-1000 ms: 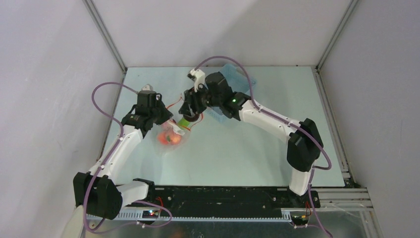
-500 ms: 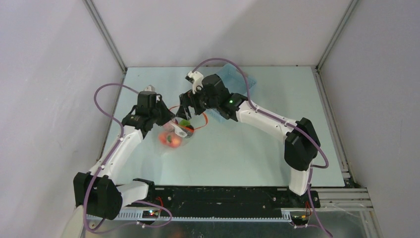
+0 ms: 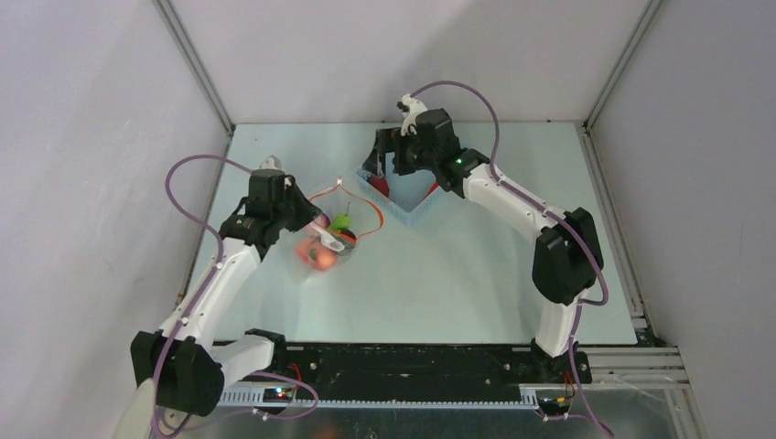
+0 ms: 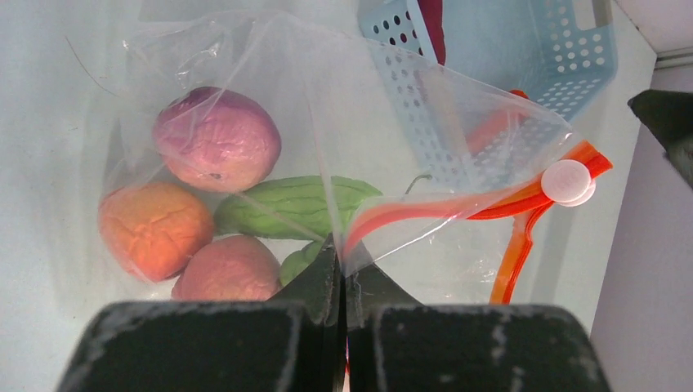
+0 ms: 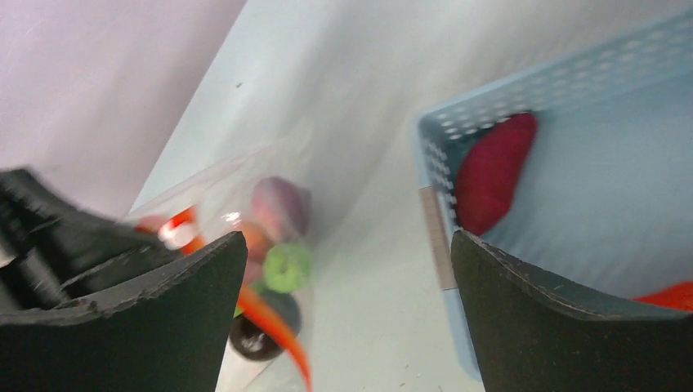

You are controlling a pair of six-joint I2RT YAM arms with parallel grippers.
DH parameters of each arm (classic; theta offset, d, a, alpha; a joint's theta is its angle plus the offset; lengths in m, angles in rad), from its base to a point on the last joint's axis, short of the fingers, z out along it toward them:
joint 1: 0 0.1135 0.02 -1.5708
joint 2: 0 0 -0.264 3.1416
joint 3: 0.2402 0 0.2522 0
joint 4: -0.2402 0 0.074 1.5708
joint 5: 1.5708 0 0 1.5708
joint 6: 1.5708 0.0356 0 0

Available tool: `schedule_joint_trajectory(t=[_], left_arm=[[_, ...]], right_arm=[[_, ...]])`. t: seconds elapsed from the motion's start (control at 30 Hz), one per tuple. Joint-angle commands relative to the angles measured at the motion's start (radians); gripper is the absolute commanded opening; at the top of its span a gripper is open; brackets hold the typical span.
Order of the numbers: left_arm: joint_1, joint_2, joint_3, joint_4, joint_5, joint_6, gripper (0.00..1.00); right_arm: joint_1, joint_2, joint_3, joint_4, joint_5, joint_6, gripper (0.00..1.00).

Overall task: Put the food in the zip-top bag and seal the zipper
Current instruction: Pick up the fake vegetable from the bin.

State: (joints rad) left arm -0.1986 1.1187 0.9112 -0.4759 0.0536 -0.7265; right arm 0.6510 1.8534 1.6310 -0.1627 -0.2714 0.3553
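The left end effector is clenched on the mouth edge of the zip-top bag, with purple, peach and green food inside. That thin pinch could slip and collapse the mouth. The right end effector hangs released above a red food piece in the light-blue basket, and a poor grip might drop it. Pale green surface, bare grey walls.

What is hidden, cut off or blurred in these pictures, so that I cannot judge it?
Top view: the right gripper covers part of the basket.
Left wrist view: the left gripper hides the near edge of the bag.
Right wrist view: bag contents blurred.
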Motion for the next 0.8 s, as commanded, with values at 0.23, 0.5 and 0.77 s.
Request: schedule_joint_trajectory(t=[0.23,0.5,0.77], left_arm=[[0.008,-0.073,-0.015,0.001,-0.106,-0.007,0.00],[0.008,-0.066,-0.015,-0.006,-0.144,0.003,0.00],[0.010,-0.052,-0.013,-0.006,-0.149,0.010,0.00]], right_arm=[[-0.096,0.272,0.309,-0.153,0.141,0.038,0.99],[-0.097,0.537,0.529,-0.220,0.162,0.093,0.98],[-0.080,0.609,0.565,-0.259,0.130,0.133,0.96]])
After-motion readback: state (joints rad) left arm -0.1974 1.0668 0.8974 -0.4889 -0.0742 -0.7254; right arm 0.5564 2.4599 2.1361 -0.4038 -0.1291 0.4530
